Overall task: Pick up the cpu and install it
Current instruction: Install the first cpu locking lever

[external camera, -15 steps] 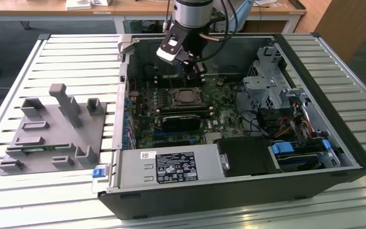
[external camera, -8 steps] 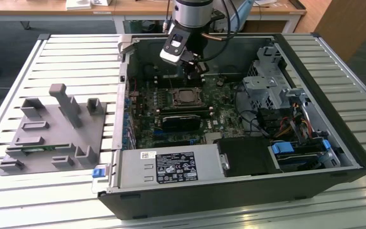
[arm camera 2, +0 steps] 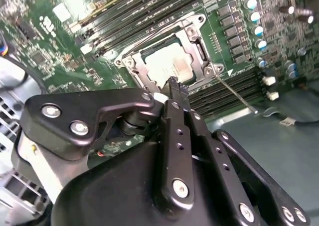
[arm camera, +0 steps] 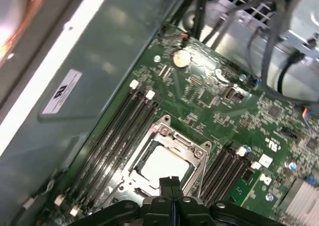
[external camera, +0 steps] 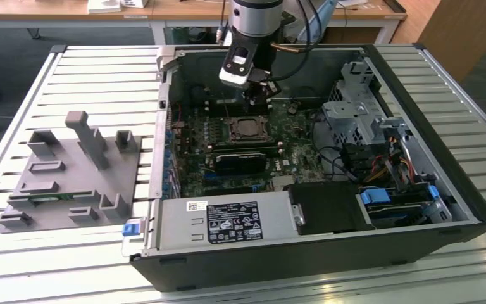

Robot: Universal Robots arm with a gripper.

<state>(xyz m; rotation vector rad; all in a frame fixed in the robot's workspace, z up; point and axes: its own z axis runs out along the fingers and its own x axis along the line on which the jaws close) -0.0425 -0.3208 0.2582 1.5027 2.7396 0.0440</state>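
Observation:
The cpu [external camera: 245, 128] lies flat in the motherboard socket inside the open computer case [external camera: 445, 133]. Its silver top shows within the metal socket frame [arm camera: 197, 154] in both wrist views: cpu [arm camera 2: 168, 66], cpu [arm camera: 164, 165]. My gripper [external camera: 258, 95] hangs just above the board at the far side of the socket. The black fingers are pressed together, with nothing visible between them, and the gripper [arm camera 2: 174, 84] tip sits over the socket's edge; in the first wrist view the gripper [arm camera: 169, 181] is close above the chip.
A thin socket lever [arm camera 2: 234, 94] sticks out beside the frame. Memory slots [arm camera: 114, 141] flank the socket. A black block [external camera: 238, 161], the power supply [external camera: 226, 221] and a drive cage [external camera: 353, 114] crowd the case. A grey fixture [external camera: 66, 171] holding a green memory stick [external camera: 45, 197] stands on the slatted table.

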